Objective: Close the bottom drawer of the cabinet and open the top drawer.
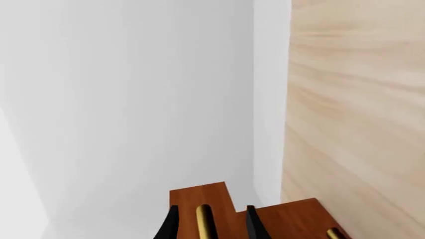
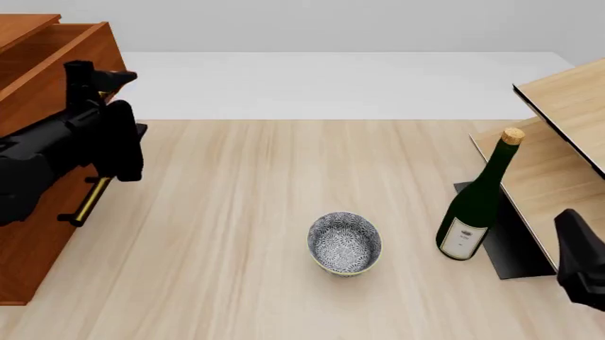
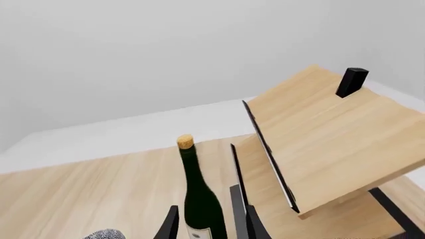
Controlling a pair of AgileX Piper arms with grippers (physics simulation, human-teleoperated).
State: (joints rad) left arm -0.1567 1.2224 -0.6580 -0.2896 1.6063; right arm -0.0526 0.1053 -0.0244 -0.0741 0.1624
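The reddish-brown cabinet [image 2: 24, 248] stands at the table's left edge. Its top drawer [image 2: 76, 46] stands pulled out beyond the fronts below; its front also shows in the left wrist view [image 1: 199, 195]. My left gripper [image 2: 115, 75] is open, and that drawer's brass bar handle [image 1: 204, 221] lies between its fingers [image 1: 170, 225] without touching them. A lower drawer's brass handle [image 2: 87, 202] shows under my arm, and a lower front [image 1: 292, 219] sits further back. That handle is the bottom drawer's. My right gripper [image 2: 581, 265] is open and empty, low at the right.
A patterned bowl [image 2: 344, 243] sits mid-table. A green corked bottle [image 2: 475, 202] stands to its right, also seen from the right wrist [image 3: 199, 199]. A pale light-wood shelf unit [image 2: 567, 99] leans at the right over a black base [image 2: 515, 248].
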